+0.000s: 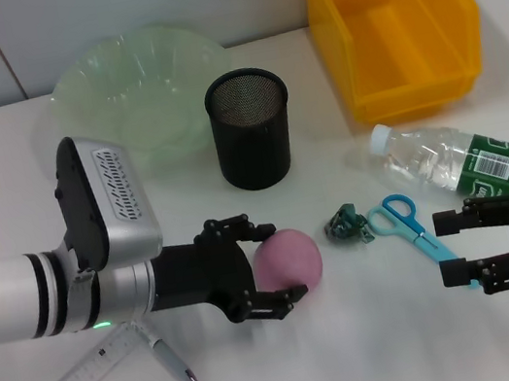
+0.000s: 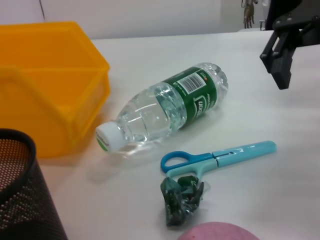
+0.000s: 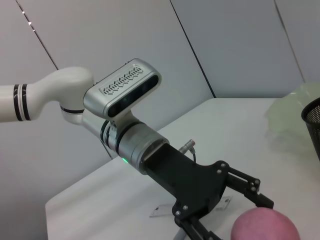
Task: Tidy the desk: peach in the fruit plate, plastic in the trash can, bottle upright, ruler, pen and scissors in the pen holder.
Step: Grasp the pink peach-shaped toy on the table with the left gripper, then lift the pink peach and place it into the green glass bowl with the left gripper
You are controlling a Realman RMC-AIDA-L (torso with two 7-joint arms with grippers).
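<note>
My left claw (image 1: 270, 269) sat spread wide around the peach (image 1: 287, 257) on the counter (image 1: 381, 346), not yet gripping. Next I judged: close, lift, carry to the plate (image 1: 139, 83). Right claw (image 1: 462, 248) idle, spread, near the scissors (image 1: 409, 227).

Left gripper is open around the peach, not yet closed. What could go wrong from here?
1. The peach is round; the left gripper has fingers on either side, and an off-centre close might roll it toward the plastic scrap and scissors.
2. Carrying it to the fruit plate could clip the pen holder.
3. The right gripper, open over the scissors' blades, could nudge the lying bottle.
</note>
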